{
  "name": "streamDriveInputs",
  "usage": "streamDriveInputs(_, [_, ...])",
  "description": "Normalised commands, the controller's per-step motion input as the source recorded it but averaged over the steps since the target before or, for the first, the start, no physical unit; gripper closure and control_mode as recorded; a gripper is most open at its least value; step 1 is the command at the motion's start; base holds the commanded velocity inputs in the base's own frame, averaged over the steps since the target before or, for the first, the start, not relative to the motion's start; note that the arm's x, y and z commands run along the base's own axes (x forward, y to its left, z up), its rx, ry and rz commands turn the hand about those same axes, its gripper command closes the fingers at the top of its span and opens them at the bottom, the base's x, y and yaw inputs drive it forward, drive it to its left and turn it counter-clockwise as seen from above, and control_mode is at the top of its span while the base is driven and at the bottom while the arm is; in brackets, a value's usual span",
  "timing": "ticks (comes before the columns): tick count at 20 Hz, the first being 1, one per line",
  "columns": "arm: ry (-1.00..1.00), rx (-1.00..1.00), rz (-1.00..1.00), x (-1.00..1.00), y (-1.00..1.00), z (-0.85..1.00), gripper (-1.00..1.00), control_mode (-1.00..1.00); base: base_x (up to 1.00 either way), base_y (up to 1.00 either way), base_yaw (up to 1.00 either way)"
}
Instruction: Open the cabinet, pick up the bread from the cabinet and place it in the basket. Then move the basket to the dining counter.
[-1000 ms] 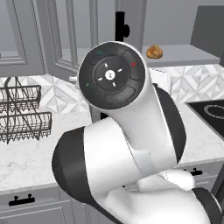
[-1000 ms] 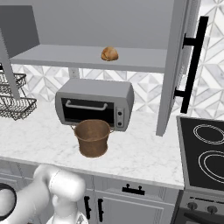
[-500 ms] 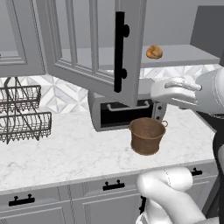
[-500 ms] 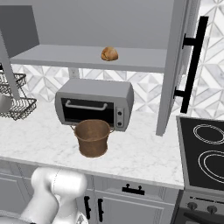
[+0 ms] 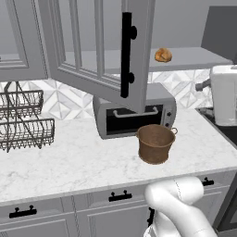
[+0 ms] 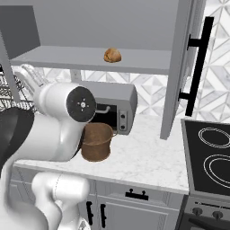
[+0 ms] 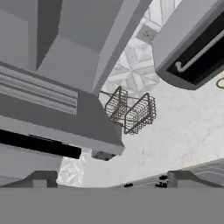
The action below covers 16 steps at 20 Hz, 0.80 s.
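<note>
On the open cabinet shelf lies the bread, well apart from the spread-fingered hand

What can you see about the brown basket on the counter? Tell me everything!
The basket is round and brown, shaped like a little bucket that gets narrower toward its base. It looks woven, with a small handle showing at the rim. It stands upright on the white marble counter, right in front of the gray toaster oven. From what shows of its inside, nothing is in it. Nothing grips it. In the right base view the robot's arm partly hides its left side.
</note>
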Motion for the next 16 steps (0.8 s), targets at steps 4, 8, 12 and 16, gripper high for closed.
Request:
streamDriveInputs(4, [0.39, 0.45, -0.07, 0.71, -0.13, -0.04, -1.0, -1.0, 0.0, 0.0, 0.0])
streamDriveInputs(8, [0.51, 0.3, -0.02, 0.67, 0.06, 0.03, -1.0, -1.0, 0.0, 0.0, 0.0])
streamDriveInputs(12, [0.47, 0.21, 0.04, 0.48, 0.21, 0.12, -1.0, -1.0, 0.0, 0.0, 0.0])
streamDriveInputs(16, [0.4, 0.11, 0.19, 0.42, 0.54, 0.04, -1.0, -1.0, 0.0, 0.0, 0.0])
